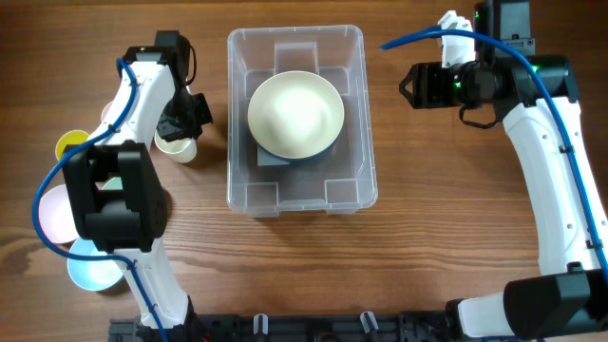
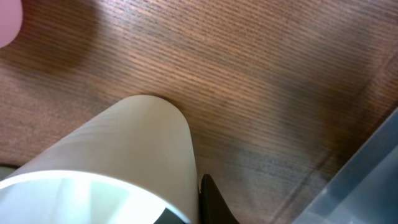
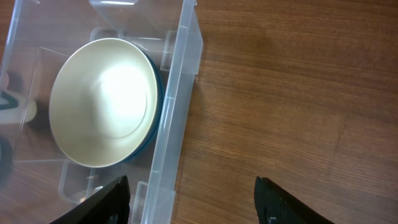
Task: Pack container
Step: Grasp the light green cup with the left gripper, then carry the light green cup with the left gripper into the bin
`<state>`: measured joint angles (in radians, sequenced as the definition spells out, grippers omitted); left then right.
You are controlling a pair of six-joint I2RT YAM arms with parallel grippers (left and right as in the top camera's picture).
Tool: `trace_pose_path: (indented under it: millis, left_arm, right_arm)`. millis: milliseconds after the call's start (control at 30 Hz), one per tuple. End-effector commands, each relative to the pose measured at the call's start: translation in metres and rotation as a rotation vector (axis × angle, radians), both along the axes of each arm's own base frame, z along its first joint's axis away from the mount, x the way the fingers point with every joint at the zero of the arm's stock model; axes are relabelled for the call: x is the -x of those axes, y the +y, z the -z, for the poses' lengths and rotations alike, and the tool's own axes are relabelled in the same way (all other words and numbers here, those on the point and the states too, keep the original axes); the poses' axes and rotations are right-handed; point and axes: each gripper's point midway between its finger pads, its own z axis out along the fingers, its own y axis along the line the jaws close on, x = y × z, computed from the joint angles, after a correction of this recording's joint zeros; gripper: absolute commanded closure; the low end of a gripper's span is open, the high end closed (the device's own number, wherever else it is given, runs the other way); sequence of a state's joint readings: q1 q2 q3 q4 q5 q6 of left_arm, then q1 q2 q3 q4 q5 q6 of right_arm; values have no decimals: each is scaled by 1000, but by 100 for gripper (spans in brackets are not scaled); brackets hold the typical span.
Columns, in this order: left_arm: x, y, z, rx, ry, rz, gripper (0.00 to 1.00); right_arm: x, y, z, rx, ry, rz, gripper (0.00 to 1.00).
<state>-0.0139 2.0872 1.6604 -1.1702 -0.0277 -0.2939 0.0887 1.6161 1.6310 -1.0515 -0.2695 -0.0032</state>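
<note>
The container (image 1: 365, 142) is a clear rectangular bin at the table's middle. In it a cream bowl (image 1: 295, 114) is nested on a dark blue bowl. My left gripper (image 1: 183, 125) is just left of the bin and shut on the wall of a cream cup (image 1: 176, 149) standing on the table. In the left wrist view the cup (image 2: 124, 149) fills the lower left of the frame, with one finger (image 2: 214, 205) against its outside. My right gripper (image 1: 410, 85) is open and empty, right of the bin. In the right wrist view its jaws (image 3: 193, 202) are high above the table, clear of the bin's rim (image 3: 180, 93).
At the far left, partly under my left arm, lie a yellow cup (image 1: 71, 144), a pink cup (image 1: 52, 209) and a light blue cup (image 1: 90, 271). A pink edge shows in the left wrist view (image 2: 7, 22). The bin's corner (image 2: 373, 177) is near the cup.
</note>
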Motion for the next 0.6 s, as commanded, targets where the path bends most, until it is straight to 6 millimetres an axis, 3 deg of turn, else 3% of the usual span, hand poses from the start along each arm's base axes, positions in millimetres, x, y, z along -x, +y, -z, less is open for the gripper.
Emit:
trace_pose_path:
  millis: [0, 33, 100, 133, 200, 233, 333, 433, 500, 567]
  left_arm:
    - [-18, -2, -55, 10, -117, -2, 96]
    - [-19, -4, -71, 10, -141, 1, 96]
    - [-18, -26, -149, 20, -272, 55, 96]
    - [-14, -38, -170, 27, -313, 84, 96]
    - [-6, -63, -199, 42, -369, 149, 96]
    - [-1, -78, -207, 52, -385, 186, 96]
    - [26, -141, -210, 93, -366, 353, 96]
    - [42, -196, -204, 140, -360, 472, 96]
    - [50, -228, -198, 162, -359, 512, 96]
    - [58, -248, -188, 167, -339, 556, 96]
  right_arm:
    - [1, 3, 7, -20, 28, 0, 36]
    - [1, 3, 7, -20, 28, 0, 36]
    - [1, 3, 8, -19, 30, 0, 36]
    - [1, 2, 8, -16, 30, 2, 36]
    - [0, -6, 10, 11, 34, 46, 41]
    - [-2, -19, 11, 36, 46, 142, 41]
    - [5, -70, 6, 76, 69, 408, 37]
    - [17, -111, 0, 27, 94, 557, 33]
    - [25, -128, 2, -4, 124, 601, 33]
    - [29, -135, 4, -9, 140, 619, 33]
